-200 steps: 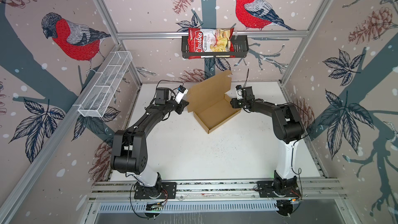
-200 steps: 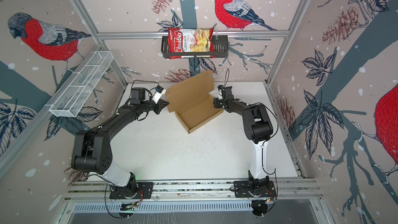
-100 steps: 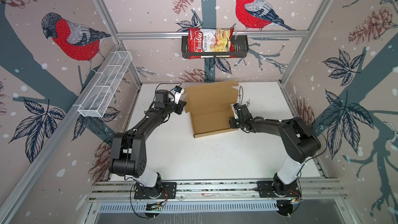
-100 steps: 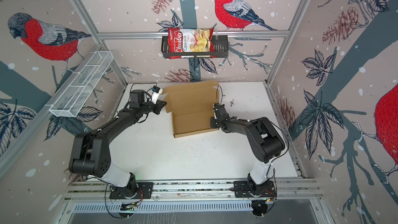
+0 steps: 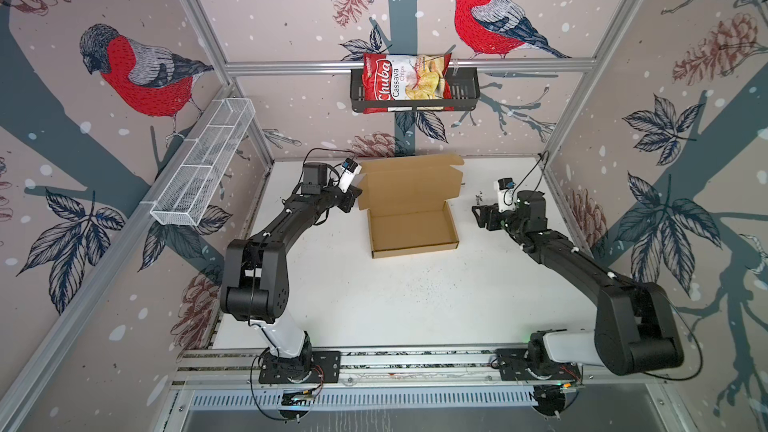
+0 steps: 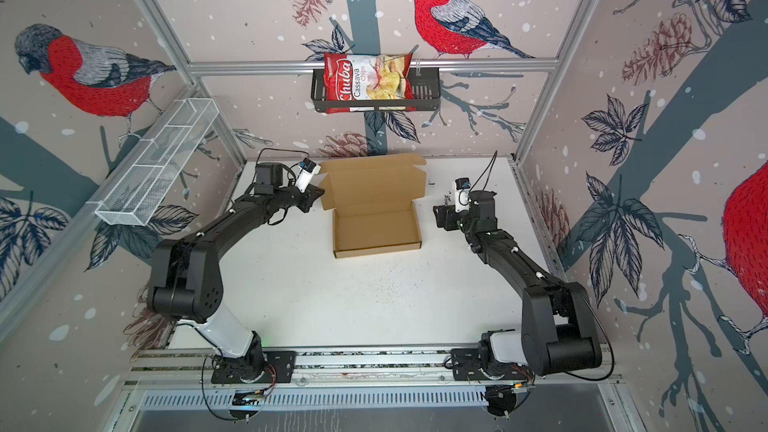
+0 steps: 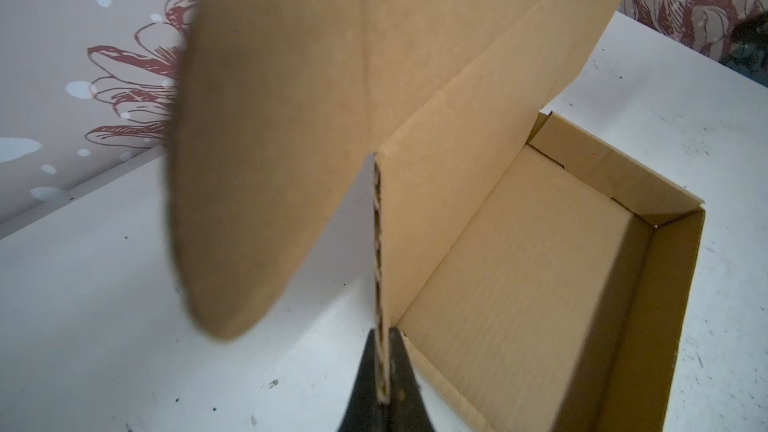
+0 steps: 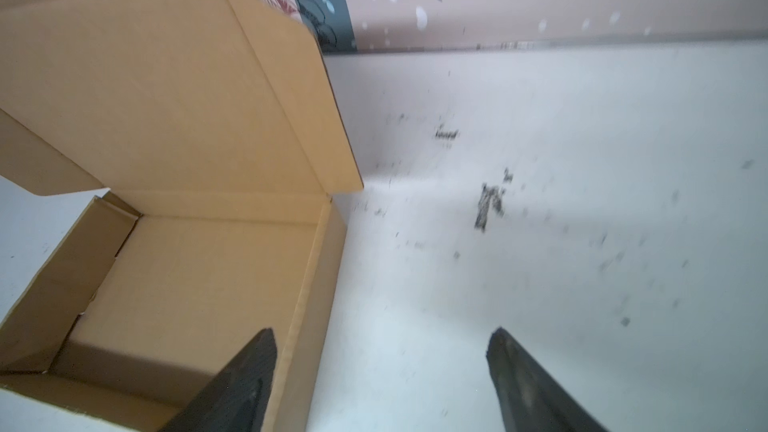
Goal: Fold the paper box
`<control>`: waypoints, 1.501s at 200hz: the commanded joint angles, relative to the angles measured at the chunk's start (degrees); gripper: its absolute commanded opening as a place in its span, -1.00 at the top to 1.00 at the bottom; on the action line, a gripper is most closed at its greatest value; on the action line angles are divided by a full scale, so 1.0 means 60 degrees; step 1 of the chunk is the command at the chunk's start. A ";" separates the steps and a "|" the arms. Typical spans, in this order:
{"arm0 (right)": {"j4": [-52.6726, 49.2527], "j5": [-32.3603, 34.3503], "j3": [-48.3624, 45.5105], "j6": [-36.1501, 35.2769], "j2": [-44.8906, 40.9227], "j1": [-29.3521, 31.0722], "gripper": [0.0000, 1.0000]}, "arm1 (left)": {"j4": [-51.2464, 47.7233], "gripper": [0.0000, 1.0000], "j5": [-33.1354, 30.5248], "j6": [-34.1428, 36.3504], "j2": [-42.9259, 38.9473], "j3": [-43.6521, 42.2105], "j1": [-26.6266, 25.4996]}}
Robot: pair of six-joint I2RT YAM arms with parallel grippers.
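The plain brown corrugated cardboard mailer box [image 5: 413, 228] sits toward the back middle of the white table [image 5: 415, 305]. Its shallow tray is already formed and its lid stands open behind it. We see the left hand [image 7: 382, 367] clamped shut on the lid's cut edge near the hinge corner, seemingly to prop the lid up and steady the box. The right hand [image 8: 382, 334] hovers near the tray's right wall with its fingers spread wide, gripping nothing. We judge it is free to tuck the lid's side flap or help press the lid down.
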 commanded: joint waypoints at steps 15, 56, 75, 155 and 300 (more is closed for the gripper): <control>0.0244 -0.0896 0.2140 -0.2091 0.1805 -0.0045 -0.60 | -0.1049 1.00 0.0509 0.0852 0.0411 0.0403 0.0011; -0.0181 -0.1917 0.3924 -0.3236 0.3430 -0.0030 -0.57 | -0.0847 1.00 0.0439 0.0882 0.0469 0.0502 0.0000; -0.1179 -0.2699 0.4829 -0.4017 0.4093 0.0007 -0.46 | -0.0841 1.00 0.0377 0.0934 0.0488 0.0522 0.0000; 0.0094 -0.2515 0.3604 -0.3207 0.3619 0.0305 0.72 | 0.0981 1.00 -0.0351 -0.0964 0.0126 -0.0153 -0.0363; 0.4390 0.3443 -0.1502 0.0768 0.0439 0.3159 0.92 | 0.6219 1.00 -0.1887 -0.5615 -0.2256 -0.4625 -0.1790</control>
